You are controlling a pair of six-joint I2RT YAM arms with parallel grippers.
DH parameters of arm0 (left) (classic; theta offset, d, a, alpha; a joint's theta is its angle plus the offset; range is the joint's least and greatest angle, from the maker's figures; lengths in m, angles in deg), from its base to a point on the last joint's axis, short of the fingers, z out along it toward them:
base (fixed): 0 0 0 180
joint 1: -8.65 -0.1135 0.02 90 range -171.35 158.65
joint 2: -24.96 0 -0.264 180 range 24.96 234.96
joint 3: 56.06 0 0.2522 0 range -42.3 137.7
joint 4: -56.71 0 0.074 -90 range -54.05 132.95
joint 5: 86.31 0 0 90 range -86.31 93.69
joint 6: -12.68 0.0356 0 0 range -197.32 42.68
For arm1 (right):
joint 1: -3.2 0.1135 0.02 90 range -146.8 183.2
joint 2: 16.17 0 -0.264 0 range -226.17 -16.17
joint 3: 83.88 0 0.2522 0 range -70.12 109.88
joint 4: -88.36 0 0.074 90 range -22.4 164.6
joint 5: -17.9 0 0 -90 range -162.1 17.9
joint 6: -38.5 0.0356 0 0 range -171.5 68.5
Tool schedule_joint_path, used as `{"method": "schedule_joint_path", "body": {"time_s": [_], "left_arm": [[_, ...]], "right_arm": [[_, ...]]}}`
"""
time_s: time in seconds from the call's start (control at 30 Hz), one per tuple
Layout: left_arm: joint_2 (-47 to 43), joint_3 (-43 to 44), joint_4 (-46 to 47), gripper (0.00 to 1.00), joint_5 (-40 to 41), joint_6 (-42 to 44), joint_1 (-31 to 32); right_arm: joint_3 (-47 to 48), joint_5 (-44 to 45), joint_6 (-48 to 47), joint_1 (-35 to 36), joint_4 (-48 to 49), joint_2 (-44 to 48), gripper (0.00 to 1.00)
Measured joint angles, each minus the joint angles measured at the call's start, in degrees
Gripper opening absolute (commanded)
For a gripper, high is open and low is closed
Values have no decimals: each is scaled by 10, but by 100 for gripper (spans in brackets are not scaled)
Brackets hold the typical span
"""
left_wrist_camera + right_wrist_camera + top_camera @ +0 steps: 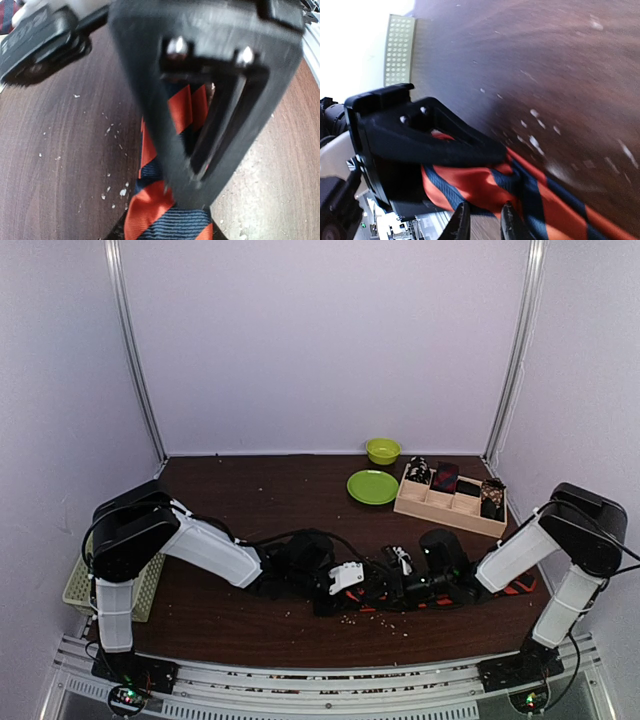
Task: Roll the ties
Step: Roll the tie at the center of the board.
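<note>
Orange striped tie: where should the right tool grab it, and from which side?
I'd pinch the folded stretch of the tie nearest the right tool, across its narrow width, coming in low from the long edge facing it. The tie is bunched up in the left gripper, so one finger should slip under that edge.

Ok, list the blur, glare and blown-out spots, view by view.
Left wrist: the tie is fairly sharp, pale glare washes the table at right. Right wrist: the table is streaked with blur, the corner beside the basket is blown out white. Top external: evenly lit, but dark arms merge with the dark table.
</note>
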Motion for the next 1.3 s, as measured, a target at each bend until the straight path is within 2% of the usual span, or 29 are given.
{"method": "schedule_joint_path", "body": {"time_s": [0.1,0.27,0.53,0.67,0.8,0.83,0.87,1.0,1.1,1.3], "left_arm": [[0,0,0,35,0,1,0],[0,0,0,35,0,2,0],[0,1,-2,36,0,3,0],[0,1,-2,35,0,3,0],[0,1,-2,36,0,2,0],[0,1,-2,38,0,2,0],[0,1,-1,40,0,2,0],[0,0,4,58,4,0,0],[-1,-21,45,68,12,-13,-2],[-21,-138,209,73,7,-65,-14]], "right_arm": [[-3,9,-12,-6,-55,37,25],[10,25,-44,-17,-130,64,33],[42,22,-49,-14,-145,32,33],[51,17,-39,-7,-119,9,25],[52,17,-34,-1,-103,-6,7],[52,17,-31,-1,-102,-9,1],[52,16,-33,-1,-102,-12,0],[54,18,-42,1,-104,-15,0],[54,24,-50,0,-103,-19,0],[50,19,-63,-1,-86,-31,0]]}}
